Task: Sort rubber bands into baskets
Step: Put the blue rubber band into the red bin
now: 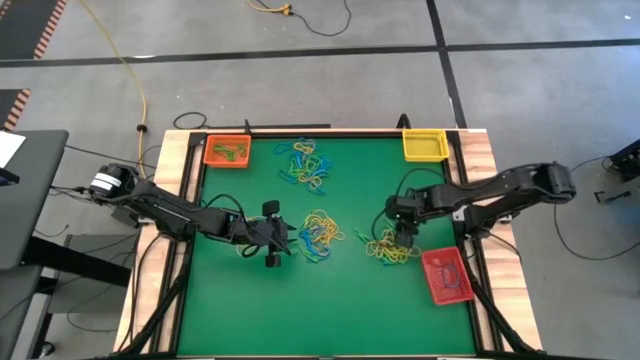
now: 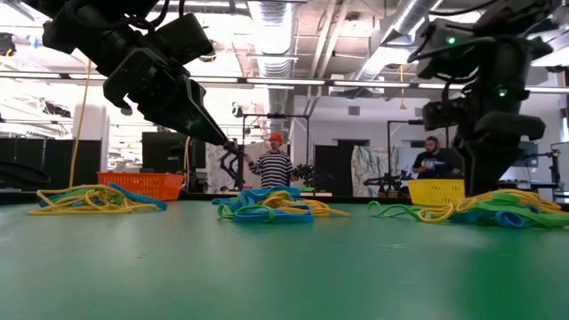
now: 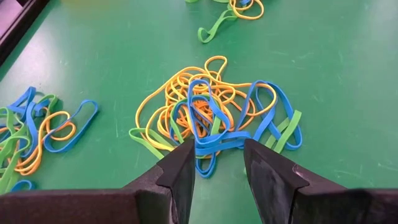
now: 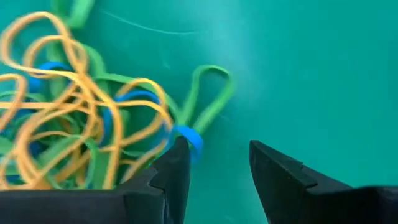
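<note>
1. Rubber bands lie in four tangled piles on your green counter (image 1: 240, 320): a far pile (image 1: 308, 165), a middle pile (image 1: 322, 234), a right-hand pile (image 1: 392, 247) and one under your left arm.
2. Baskets sit at the counter's edges: the orange basket (image 1: 227, 152) at the far left already holds some green bands, the yellow basket (image 1: 424, 145) is at the far right, and the red basket (image 1: 446, 275) is just beside the right-hand pile.
3. Your left end effector (image 3: 219, 163) is released, its fingers spread at the near edge of the middle pile, with a blue band below the tips.
4. Your right end effector (image 4: 219, 163) is also released and holds nothing; it is low over the right-hand pile, one finger touching a blue loop.
5. Main risk: the yellow, blue and green loops interlock, so closing now would likely drag several colours up together and a mixed clump would land in one basket.
6. Smaller risk: a thin band lying flat could slip out of the tips, or snap loose when stretched.
</note>
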